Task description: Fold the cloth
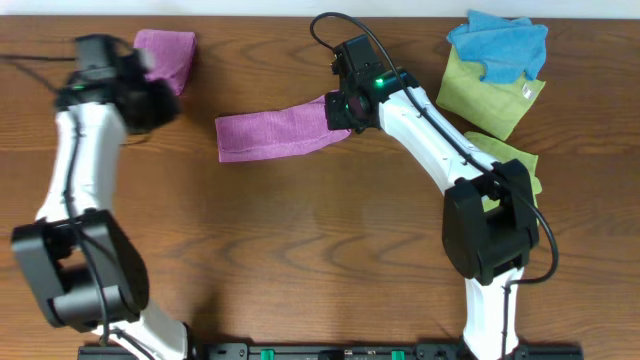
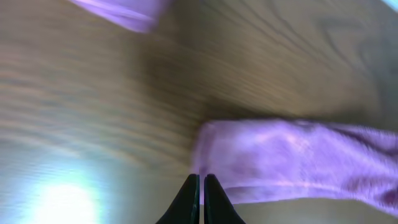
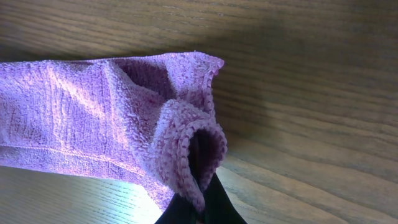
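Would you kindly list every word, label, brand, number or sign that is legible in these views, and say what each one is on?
There is no legible text in any view.
The small pale tag on the yellow-green cloth is too small to read.
No print is visible on the purple cloth, the blue cloth or the wooden table.
The left wrist view is blurred, and nothing in it is readable.
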Tool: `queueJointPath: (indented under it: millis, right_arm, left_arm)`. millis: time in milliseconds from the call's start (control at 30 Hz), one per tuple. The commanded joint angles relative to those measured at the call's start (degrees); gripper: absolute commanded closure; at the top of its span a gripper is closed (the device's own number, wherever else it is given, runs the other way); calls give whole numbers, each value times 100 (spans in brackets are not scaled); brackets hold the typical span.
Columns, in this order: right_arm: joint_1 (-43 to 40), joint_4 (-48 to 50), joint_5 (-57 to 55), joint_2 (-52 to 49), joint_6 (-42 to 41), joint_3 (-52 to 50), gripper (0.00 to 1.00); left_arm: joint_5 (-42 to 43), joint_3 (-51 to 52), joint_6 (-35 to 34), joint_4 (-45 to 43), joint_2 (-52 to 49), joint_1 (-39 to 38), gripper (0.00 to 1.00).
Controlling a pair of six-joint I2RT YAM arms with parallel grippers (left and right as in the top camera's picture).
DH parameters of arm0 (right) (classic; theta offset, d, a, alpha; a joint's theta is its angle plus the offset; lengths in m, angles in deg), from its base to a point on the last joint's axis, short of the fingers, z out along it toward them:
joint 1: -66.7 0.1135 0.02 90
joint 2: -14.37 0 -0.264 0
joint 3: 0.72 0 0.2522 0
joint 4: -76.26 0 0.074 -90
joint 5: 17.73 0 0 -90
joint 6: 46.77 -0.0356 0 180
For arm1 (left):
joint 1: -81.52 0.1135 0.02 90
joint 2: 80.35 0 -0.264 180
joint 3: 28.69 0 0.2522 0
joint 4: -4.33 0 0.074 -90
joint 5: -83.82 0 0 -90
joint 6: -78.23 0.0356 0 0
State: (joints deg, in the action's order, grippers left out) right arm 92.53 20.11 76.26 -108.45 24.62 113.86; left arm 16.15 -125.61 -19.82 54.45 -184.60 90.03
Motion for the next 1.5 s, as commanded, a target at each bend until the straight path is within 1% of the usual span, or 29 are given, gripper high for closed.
queueJointPath:
  millis: [0,100,233,500,833,1133,1233,1400,1467]
  right_arm:
    - [-24,-4,-96,240,42,122,98]
    - [-24,-4,-96,240,42,122,99]
    - [-24,-4,-96,240,42,122,98]
    - [-24,-9,-94,240,92,122,98]
    - [-24,-9,-31,240,111,122,98]
    - [22,42,251,433,177,275,98]
    - [181,125,293,455,286,498,98]
    - [557,647,398,376,398,498,98]
    - [691,713,376,273,409,498,98]
  left_arm:
    - [-387,275,188,-175,48,-505,94]
    - [-946,538,212,-393,48,-960,94]
    - [-1370,896,210,-686,-7,-1338,94]
    - [-1703,1032,203,-925,-538,-1445,94]
    - [-1698,1032,168,-1580,-1054,-1445,94]
    - [-1687,1032,164,-1720,-1453,-1445,94]
    - [-1676,1032,162,-1740,-1453,-1445,94]
    - [-1631,1032,68,-1740,-1453,-1445,94]
    - [-1631,1032,31,-1740,-1453,-1445,94]
